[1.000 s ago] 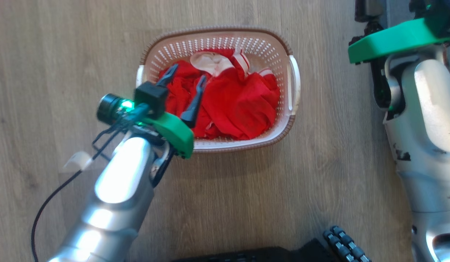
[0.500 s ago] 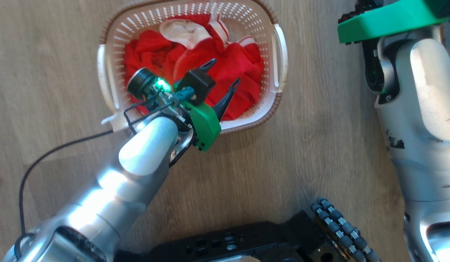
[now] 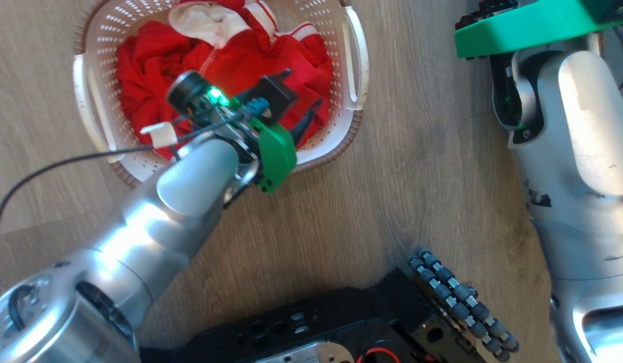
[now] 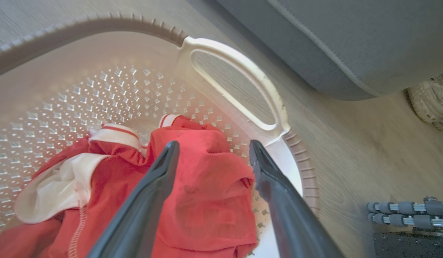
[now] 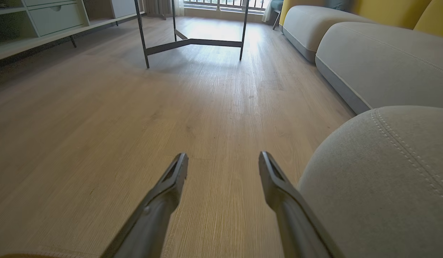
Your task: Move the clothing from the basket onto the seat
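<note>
The left pincer (image 4: 213,143) hangs inside the basket (image 4: 99,89), jaws spread wide and holding nothing. The clothing (image 4: 207,200) lies straight ahead of its tips, with a red fold bunched in the gap between the two fingers, so the coming move looks to be a short push down and a close. The heap is crumpled, with no clear long axis, and I cannot tell whether the tips touch the cloth. One finger stands near the basket wall by the handle (image 4: 277,129); a close that drifts that way could catch plastic rather than cloth. The right pincer (image 5: 223,154) is also wide open and empty, well apart over the floor (image 5: 99,125) beside the seat (image 5: 386,172) — which lies past the basket's handle side — so the left arm is plainly the nearer one.
</note>
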